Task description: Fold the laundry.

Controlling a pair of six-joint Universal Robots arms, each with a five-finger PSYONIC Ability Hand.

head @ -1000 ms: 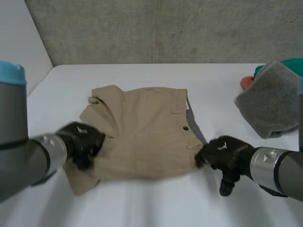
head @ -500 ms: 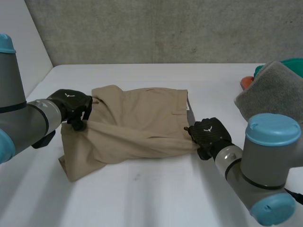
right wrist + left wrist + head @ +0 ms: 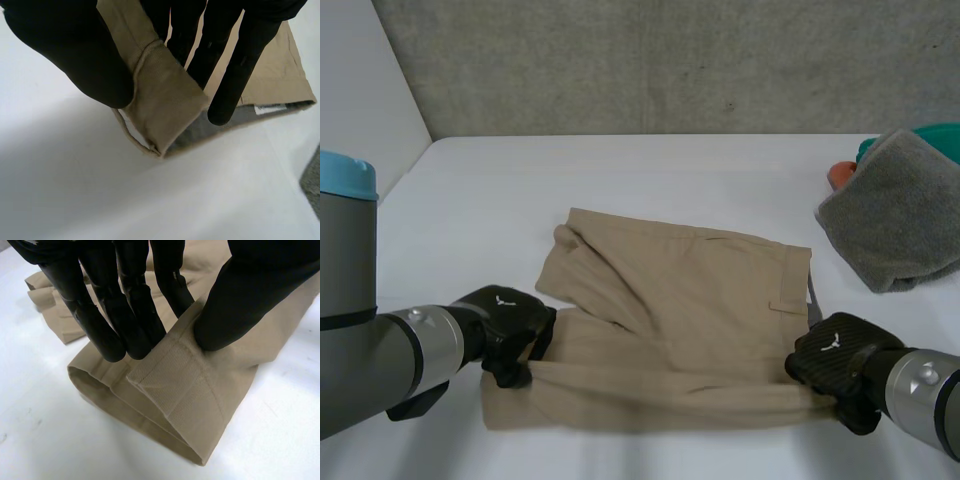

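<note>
Left hand [image 3: 508,328]: straight fingers [image 3: 112,325] on one face of a doubled hem of the tan shorts [image 3: 185,390], thumb [image 3: 240,305] bearing on the other face, so the cloth is pinched between them. The stitched hem sticks out just past the fingertips, and its lower layers rest on the white table [image 3: 55,440]. Right hand [image 3: 832,358]: thumb [image 3: 75,55] and fingers [image 3: 235,70] clamp a thick folded corner at the waistband end, with grey lining and a white label showing beside the fingertips. Head view: the shorts lie spread on the near half of the table, waistband to the right, leg hems to the left, one leg flap turned over at the far left. The left hand has the near left corner and the right hand the near right corner; the near edge runs between them as a low ridge. Both hands are held a little above the table, backs upward, with the forearms entering from near left and near right. A grey towel [image 3: 895,215] lies at the far right, well apart from the shorts, with something teal [image 3: 942,134] and something orange [image 3: 839,173] just behind it.
</note>
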